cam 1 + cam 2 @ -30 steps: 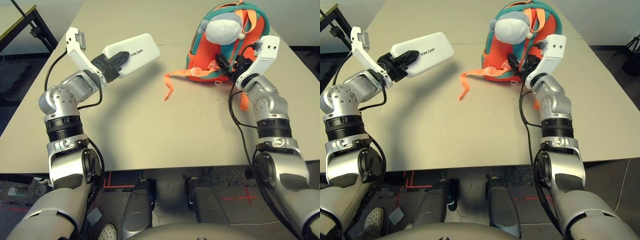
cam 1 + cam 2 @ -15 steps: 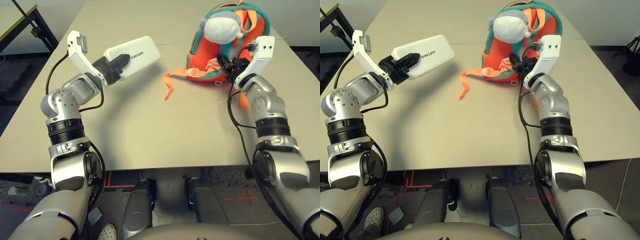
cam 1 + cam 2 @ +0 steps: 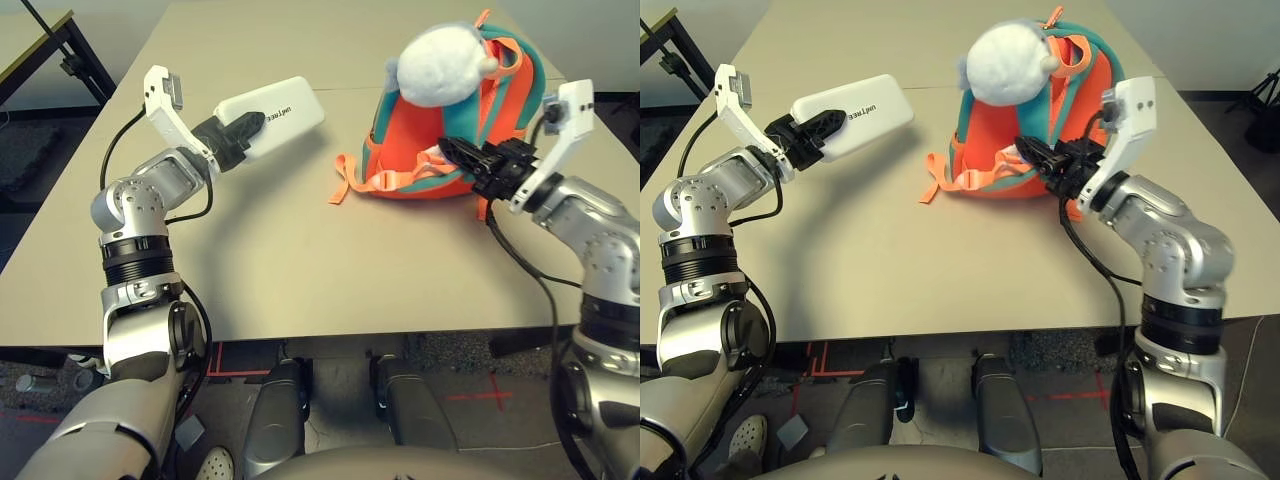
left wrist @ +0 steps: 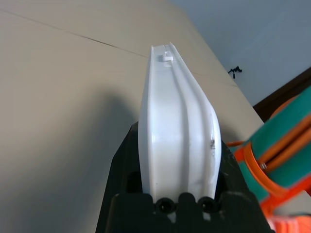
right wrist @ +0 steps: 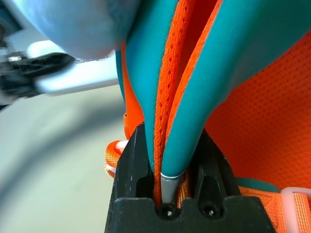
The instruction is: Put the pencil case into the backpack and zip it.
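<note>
Left gripper [image 3: 243, 130], upper left of frame, clamps one end of the flat white rounded pencil case [image 3: 271, 114], holding it above the beige table [image 3: 290, 250]. Right gripper [image 3: 462, 155] pinches a teal-and-orange strap of the small orange backpack [image 3: 445, 120] with a grey-white plush toy [image 3: 434, 64], upper right, standing on the table.

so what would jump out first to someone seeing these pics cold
Probably the orange and teal backpack standing on the far right part of the table, with a white plush toy at its top. The right pincer is shut on one of the backpack's teal-edged straps. To the left, the left pincer holds the white pencil case in the air above the table.
</note>
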`<state>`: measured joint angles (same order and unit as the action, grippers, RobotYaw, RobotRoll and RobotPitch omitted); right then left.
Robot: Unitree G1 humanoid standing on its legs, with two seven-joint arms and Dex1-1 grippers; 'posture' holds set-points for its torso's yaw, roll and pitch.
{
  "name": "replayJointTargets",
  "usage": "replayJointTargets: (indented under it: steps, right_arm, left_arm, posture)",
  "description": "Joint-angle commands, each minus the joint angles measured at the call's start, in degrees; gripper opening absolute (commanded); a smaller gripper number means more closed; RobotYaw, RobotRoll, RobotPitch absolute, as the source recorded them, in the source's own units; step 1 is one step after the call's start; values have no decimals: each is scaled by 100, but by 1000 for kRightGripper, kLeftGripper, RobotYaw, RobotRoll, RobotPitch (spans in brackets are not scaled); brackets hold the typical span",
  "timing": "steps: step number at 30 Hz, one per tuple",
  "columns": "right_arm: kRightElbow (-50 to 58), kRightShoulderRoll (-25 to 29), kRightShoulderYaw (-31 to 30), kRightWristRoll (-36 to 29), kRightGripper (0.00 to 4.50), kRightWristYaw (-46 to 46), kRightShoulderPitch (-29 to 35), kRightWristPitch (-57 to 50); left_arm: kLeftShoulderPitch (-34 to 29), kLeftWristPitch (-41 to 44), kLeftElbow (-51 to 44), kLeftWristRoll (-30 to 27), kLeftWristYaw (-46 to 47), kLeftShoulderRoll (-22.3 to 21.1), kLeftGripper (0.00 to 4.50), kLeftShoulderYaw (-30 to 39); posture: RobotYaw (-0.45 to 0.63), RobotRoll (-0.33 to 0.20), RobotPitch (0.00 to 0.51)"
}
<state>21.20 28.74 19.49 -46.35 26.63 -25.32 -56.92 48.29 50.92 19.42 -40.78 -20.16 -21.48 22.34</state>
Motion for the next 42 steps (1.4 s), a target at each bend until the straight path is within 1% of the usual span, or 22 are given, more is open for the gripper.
replayJointTargets:
  steps: [1,4,6,8,12,17,25,29,33,36,39,42]
  right_arm:
    - [655,146,345,-824,795,8,184,-351]
    - [810,238,496,-1208,795,-101,382,-483]
    - [864,249,488,-1298,795,-181,530,-461]
    - [883,134,378,-1182,795,-342,718,-344]
    - [841,-168,17,-715,795,-673,1077,-10]
    - [686,-213,-322,-310,795,-748,1380,284]
    - [232,-276,-669,183,794,-735,1329,709]
    - [56,-272,-767,305,794,-688,1268,812]
    - [-193,-232,-877,460,794,-591,1177,916]
    - [-311,-217,-928,539,794,-530,1144,975]
    - [-415,-220,-972,626,794,-475,1124,1028]
    - [-473,-233,-998,691,793,-438,1121,1064]
  left_arm:
    - [155,-138,108,42,-172,-57,1210,-41]
    - [199,-166,199,79,-241,-67,1210,-92]
    - [235,-192,266,103,-282,-69,1210,-123]
    - [269,-211,312,126,-314,-57,1210,-151]
    - [352,-275,360,177,-417,-45,1210,-218]
    - [368,-261,166,311,-745,-220,1210,-507]
    - [559,-84,-488,217,-1530,-858,1210,-844]
    - [750,223,-708,-12,-1866,-1111,1209,-803]
    - [1008,739,-1075,-359,-2350,-1567,1209,-784]
    - [1114,1041,-1226,-589,-2523,-1733,1209,-723]
    - [1220,1379,-1262,-937,-2657,-1887,1209,-529]
    - [1250,1541,-1229,-1116,-2708,-2023,1209,-409]
  posture:
    - [-124,0,147]
    - [-131,0,148]
    - [-144,0,147]
    - [-145,0,147]
    - [-145,0,144]
    - [-141,0,144]
    - [-114,0,141]
    - [-110,0,142]
    - [-105,0,145]
    - [-103,0,145]
    - [-101,0,145]
    - [-99,0,144]
